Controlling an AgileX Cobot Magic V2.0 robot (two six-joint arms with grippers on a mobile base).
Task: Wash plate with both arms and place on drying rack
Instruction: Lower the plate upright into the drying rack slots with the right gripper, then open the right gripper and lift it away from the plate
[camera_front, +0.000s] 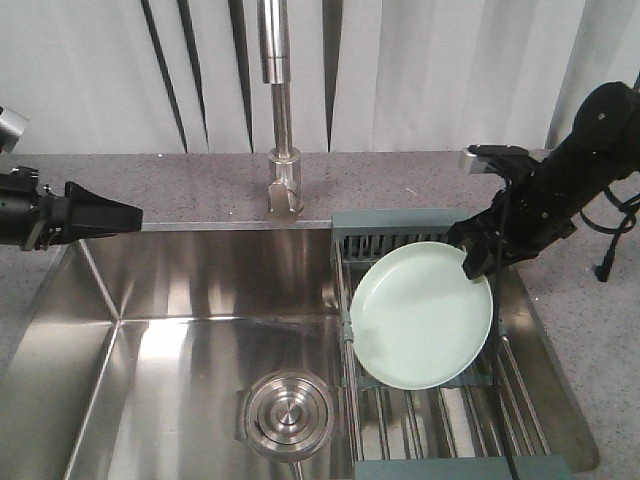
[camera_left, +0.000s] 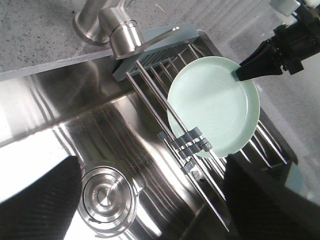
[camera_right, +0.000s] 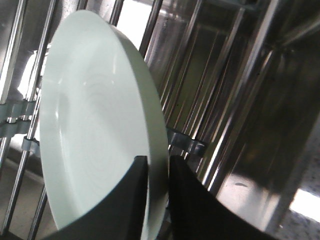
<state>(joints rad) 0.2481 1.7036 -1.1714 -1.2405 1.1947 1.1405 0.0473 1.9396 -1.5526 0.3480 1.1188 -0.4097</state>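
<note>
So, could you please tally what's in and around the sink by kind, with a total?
Plate: 1
Rack: 1
Faucet: 1
Drain: 1
Sink: 1
Grippers: 2, left and right, the right clamped on the plate's rim
Total: 7

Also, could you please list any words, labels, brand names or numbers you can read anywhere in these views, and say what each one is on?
None can be read: the pale mint-green round plate, the metal-rod drying rack, the steel faucet and the stainless sink all look plain, and the right claw shows no marking.
</note>
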